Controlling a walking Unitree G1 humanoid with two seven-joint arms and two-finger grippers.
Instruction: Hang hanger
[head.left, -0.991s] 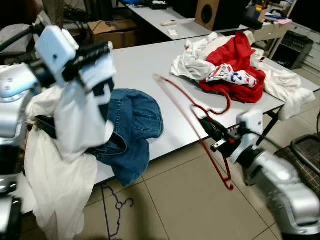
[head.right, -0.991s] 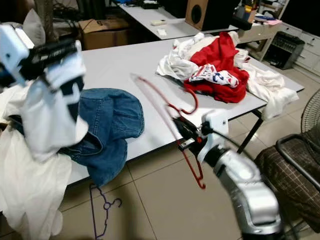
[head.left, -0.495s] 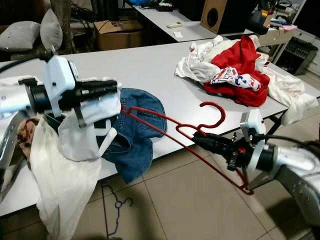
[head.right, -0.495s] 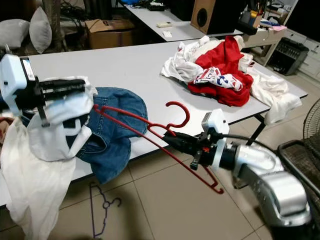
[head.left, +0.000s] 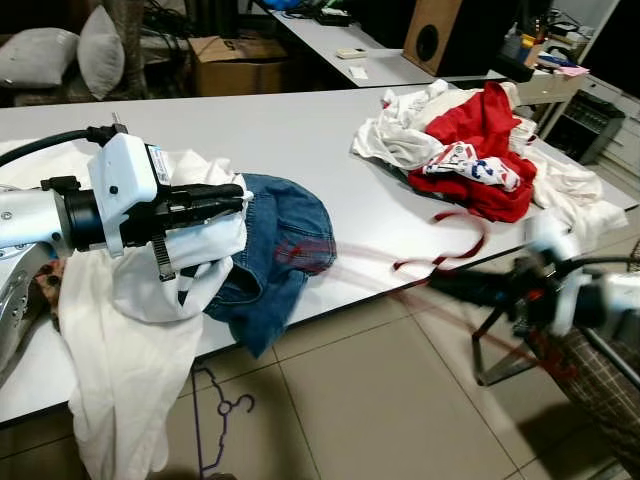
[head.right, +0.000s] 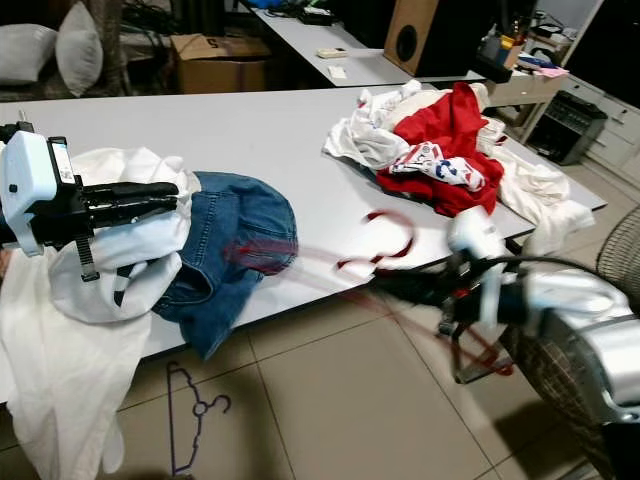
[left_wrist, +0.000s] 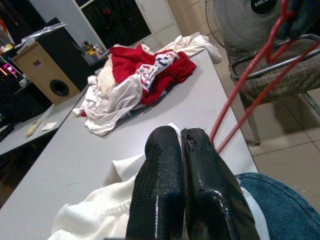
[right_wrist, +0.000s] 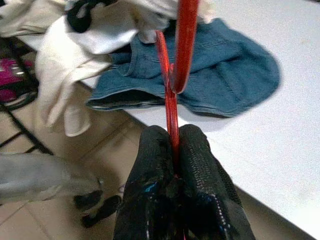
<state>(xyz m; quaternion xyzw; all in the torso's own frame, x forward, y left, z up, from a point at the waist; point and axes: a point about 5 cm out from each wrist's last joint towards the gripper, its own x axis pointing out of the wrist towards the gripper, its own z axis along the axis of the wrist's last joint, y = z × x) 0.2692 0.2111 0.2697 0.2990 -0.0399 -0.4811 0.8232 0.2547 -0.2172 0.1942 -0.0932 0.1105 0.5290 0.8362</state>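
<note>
**Colleague:** What did the room look like when you logged it?

**Me:** A cluttered workroom with a tiled floor. I was standing over a long white table. A heap of red and white clothes lay at its far right end, a crumpled blue denim garment at the near edge, and a thin purple wire hanger on the floor below.

**Colleague:** And the arms?

**Me:** My left gripper was pressed together on a white cloth garment, holding it up off the table's near edge so it draped downward. My right gripper was clamped on the thin red plastic hanger, its fingers tight on the rod just below the hook.

**Colleague:** Where exactly was the hanger?

**Me:** In the air beside the table's near edge, between my two arms. It was smeared in the head views, so I could only judge that one shoulder tip reached toward the denim and the white garment. In the left wrist view, its red bars ran just beside my left fingers.

**Colleague:** Which step was that?

**Me:** I judged it to be feeding the hanger into the white garment, not yet the hanging itself. The next move called for finding the neck opening and sliding one shoulder in without snagging the denim.

**Colleague:** How did the hanger look?

**Me:** Slim, glossy and open-framed with a curled hook. It probably flexes.
</note>
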